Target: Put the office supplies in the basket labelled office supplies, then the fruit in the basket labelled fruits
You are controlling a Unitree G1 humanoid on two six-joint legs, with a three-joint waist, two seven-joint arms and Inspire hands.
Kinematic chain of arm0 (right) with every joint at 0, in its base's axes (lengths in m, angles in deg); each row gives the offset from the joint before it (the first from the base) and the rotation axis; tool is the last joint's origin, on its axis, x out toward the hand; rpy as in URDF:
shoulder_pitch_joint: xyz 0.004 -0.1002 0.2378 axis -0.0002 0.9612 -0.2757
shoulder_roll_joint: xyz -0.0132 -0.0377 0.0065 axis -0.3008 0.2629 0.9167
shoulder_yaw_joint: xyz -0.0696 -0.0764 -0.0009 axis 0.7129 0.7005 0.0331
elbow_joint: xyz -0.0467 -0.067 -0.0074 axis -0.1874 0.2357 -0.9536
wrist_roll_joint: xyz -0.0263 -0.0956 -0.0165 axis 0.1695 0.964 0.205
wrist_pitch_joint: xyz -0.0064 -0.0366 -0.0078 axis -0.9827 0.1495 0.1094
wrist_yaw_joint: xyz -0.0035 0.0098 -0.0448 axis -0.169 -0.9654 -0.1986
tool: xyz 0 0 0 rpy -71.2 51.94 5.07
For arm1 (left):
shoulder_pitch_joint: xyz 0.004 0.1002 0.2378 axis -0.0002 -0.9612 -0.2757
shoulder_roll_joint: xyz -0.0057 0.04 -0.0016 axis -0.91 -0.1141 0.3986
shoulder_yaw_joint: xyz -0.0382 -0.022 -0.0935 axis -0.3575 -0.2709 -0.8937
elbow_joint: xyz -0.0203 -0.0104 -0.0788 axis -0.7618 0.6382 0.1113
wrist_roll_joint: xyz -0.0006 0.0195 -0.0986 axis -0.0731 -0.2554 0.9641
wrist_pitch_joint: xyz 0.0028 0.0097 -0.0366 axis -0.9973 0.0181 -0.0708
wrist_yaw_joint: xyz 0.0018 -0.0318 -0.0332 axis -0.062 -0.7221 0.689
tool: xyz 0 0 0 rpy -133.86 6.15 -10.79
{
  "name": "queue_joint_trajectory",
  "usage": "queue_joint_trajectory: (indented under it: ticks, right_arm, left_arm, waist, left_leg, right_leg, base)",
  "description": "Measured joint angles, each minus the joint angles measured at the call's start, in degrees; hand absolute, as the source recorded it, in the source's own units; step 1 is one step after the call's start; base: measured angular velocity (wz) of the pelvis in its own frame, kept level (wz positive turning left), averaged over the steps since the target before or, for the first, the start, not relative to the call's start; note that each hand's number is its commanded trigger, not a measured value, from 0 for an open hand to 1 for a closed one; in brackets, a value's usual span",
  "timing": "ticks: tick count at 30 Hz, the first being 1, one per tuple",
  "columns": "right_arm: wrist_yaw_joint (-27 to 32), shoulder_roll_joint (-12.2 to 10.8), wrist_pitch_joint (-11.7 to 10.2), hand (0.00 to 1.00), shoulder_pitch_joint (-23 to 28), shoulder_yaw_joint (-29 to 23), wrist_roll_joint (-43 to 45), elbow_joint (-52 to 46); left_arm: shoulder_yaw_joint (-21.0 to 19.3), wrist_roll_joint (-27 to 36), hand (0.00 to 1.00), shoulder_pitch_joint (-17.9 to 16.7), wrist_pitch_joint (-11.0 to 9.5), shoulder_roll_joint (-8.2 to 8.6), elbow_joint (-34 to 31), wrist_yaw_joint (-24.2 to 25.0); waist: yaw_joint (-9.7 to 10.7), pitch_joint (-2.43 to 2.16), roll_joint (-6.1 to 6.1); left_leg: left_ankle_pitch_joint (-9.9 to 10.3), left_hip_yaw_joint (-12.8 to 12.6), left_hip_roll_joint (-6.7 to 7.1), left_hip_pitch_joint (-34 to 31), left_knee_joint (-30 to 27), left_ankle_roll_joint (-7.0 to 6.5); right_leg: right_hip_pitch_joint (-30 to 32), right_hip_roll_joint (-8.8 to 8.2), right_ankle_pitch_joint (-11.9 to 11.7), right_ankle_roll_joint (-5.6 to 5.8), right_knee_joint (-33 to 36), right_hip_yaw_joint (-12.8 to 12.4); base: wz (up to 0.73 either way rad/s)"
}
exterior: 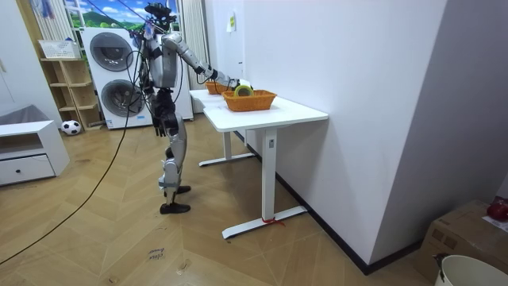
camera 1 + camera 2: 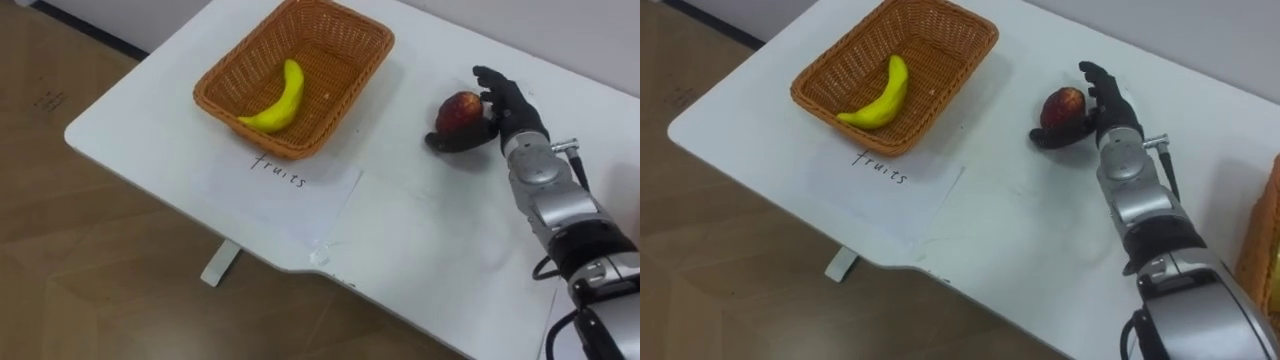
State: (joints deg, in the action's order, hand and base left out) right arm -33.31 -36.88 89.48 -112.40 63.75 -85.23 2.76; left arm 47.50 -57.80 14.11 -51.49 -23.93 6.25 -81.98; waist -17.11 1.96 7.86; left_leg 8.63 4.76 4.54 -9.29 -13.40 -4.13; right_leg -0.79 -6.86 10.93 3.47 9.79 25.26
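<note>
Fruit is sitting in two places on the white worktop (image 2: pixel 420 230). A yellow banana (image 2: pixel 285 100) is lying on the bottom of a woven wicker basket (image 2: pixel 225 65) at the far left. A red apple (image 2: pixel 458 110) is resting on the bare worktop, well apart from that basket and to its right.

The right hand (image 2: pixel 512 112) is reaching in from the lower right and is open around the apple. The fingers are standing open beside the apple's far right side, and the thumb is hooking under its near side. The apple is touching the worktop, or is just above it; which of the two cannot be told.

A white sheet of paper (image 2: pixel 285 195) with a handwritten word is lying flat just in front of the fruit basket, its near corner reaching toward the worktop's edge. At the right border of the right eye view, the wicker wall of a second basket (image 2: pixel 1268 235) is showing.

In the room view the robot is standing on a wooden floor at the left long side of the worktop, one arm stretching out over it. The nearer basket (image 1: pixel 250 100) is holding something green and yellow, too small to identify. Two stacked washing machines (image 1: pixel 111 52) are standing behind the robot.
</note>
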Motion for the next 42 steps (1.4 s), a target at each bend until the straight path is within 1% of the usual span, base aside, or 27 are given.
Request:
queue_joint_trajectory:
  ticks: [2,5,9,12,14,20,24,27,30,33,35,39,41,42]
  right_arm:
    - [0.02,0.57,-0.03,1.0,0.0,0.21,0.57,0.47]
    - [0.16,1.24,-0.39,1.0,-0.09,1.86,1.07,0.74]
    - [0.01,1.28,-0.64,1.0,-0.1,2.04,1.74,1.44]
    - [-1.24,1.27,-0.64,1.0,-0.09,2.12,1.66,1.84]
    - [-2.26,1.27,-0.62,1.0,-0.09,2.12,1.67,1.91]
    - [-2.86,1.32,-0.63,1.0,-0.1,2.07,1.65,1.67]
    - [-3.34,1.58,-0.63,1.0,-0.17,2.07,0.83,1.63]
    - [-4.12,1.69,-0.42,1.0,-0.28,2.07,0.79,1.6]
    - [-5.88,1.69,0.93,1.0,-0.28,2.05,1.59,-0.54]
    - [-7.45,1.69,1.49,1.0,-0.28,2.04,2.82,-3.82]
    - [-8.08,1.69,1.5,1.0,-0.28,2.03,4.43,-6.33]
    - [-9.45,1.65,1.51,1.0,-0.28,2.03,4.6,-11.45]
    - [-10.03,1.66,1.51,1.0,-0.29,1.91,4.7,-12.68]
    - [-10.49,1.67,1.52,1.0,-0.29,1.54,4.71,-13.66]
  left_arm:
    - [-0.01,0.0,0.0,0.0,-0.02,-0.47,0.02,0.01]
    - [-0.03,-0.09,0.0,0.01,-0.01,-0.89,-0.15,-0.01]
    - [-0.03,-0.1,0.0,0.37,-0.12,-0.9,-0.18,-0.03]
    - [-0.03,-0.1,0.0,0.73,-0.19,-0.92,-0.07,-0.05]
    - [-0.03,-0.1,0.0,0.76,-0.44,-0.94,-0.06,-0.05]
    - [-0.01,0.0,0.0,0.8,-1.12,-0.95,-0.13,-0.16]
    - [-0.03,0.0,0.0,0.85,-1.16,-0.97,-0.15,-1.03]
    - [-0.08,1.02,0.0,0.73,-1.11,-1.02,-0.1,-1.03]
    - [-0.42,1.14,0.0,0.72,-1.1,-0.91,-0.14,-0.92]
    - [-1.43,1.14,0.0,0.7,-1.1,-0.91,-0.12,-1.1]
    - [-1.45,1.14,0.0,0.64,-1.09,-0.91,-0.06,-1.14]
    - [-1.73,0.93,0.0,0.58,-0.79,-0.91,0.57,-1.16]
    - [-2.63,0.44,0.0,0.58,-0.55,-0.71,1.04,-1.14]
    - [-3.5,0.34,0.0,0.55,-0.19,-0.5,1.04,-1.1]
  waist:
    - [-0.25,0.02,0.12]
    - [-0.44,0.05,0.34]
    - [-0.56,0.04,0.47]
    - [-0.58,0.06,0.46]
    - [-0.49,0.1,0.42]
    - [-0.35,0.09,0.43]
    - [-0.27,0.08,0.45]
    - [0.59,0.09,0.4]
    - [1.39,0.04,0.38]
    - [1.65,0.0,0.35]
    - [1.85,-0.02,0.35]
    - [2.6,-0.07,0.34]
    - [2.6,-0.17,0.25]
    - [2.62,-0.4,0.14]
  left_leg:
    - [0.0,0.1,0.0,0.08,-0.01,0.0]
    - [0.0,0.13,0.02,0.17,0.01,0.0]
    - [0.0,0.09,0.03,0.53,0.23,0.0]
    - [0.0,0.05,0.02,1.01,0.5,0.01]
    - [0.0,0.07,0.02,1.62,0.76,0.0]
    - [0.0,0.05,0.01,1.75,0.91,0.01]
    - [0.0,0.08,0.0,1.73,0.91,0.01]
    - [0.01,0.46,0.21,2.04,0.53,0.0]
    - [0.01,1.0,0.26,2.05,0.51,0.01]
    - [0.01,0.91,0.23,2.1,0.38,0.01]
    - [0.01,0.95,0.25,2.11,0.18,0.01]
    - [0.01,1.7,0.44,3.1,0.02,0.01]
    - [0.02,1.84,0.47,3.98,0.03,0.02]
    - [0.03,1.93,0.48,4.09,0.03,0.03]
  right_leg:
    - [-0.13,0.02,0.0,0.0,-0.01,0.07]
    - [-0.21,0.01,0.0,0.0,-0.04,0.12]
    - [-0.41,-0.01,0.0,0.0,-0.02,0.11]
    - [-0.76,-0.02,0.0,0.0,-0.06,0.08]
    - [-1.24,-0.02,0.0,0.0,-0.09,0.1]
    - [-1.34,-0.02,0.0,0.0,-0.07,0.03]
    - [-1.35,-0.01,0.0,0.01,-0.1,0.1]
    - [-2.15,-0.02,0.0,0.01,-0.29,0.32]
    - [-2.2,0.02,0.01,0.01,-0.23,0.48]
    - [-2.25,0.02,0.01,0.01,-0.2,0.48]
    - [-2.39,0.0,0.01,0.01,-0.2,0.49]
    - [-3.76,0.06,0.01,0.02,-0.24,-0.22]
    - [-4.66,0.09,0.01,0.02,-0.24,-0.46]
    - [-4.84,0.13,0.02,0.03,-0.26,-0.6]
  base:
    - [0.0]
    - [0.0]
    - [0.0]
    - [0.0]
    - [0.0]
    - [0.0]
    - [0.0]
    - [0.12]
    - [0.05]
    - [0.0]
    - [0.02]
    - [0.1]
    - [0.07]
    - [0.03]
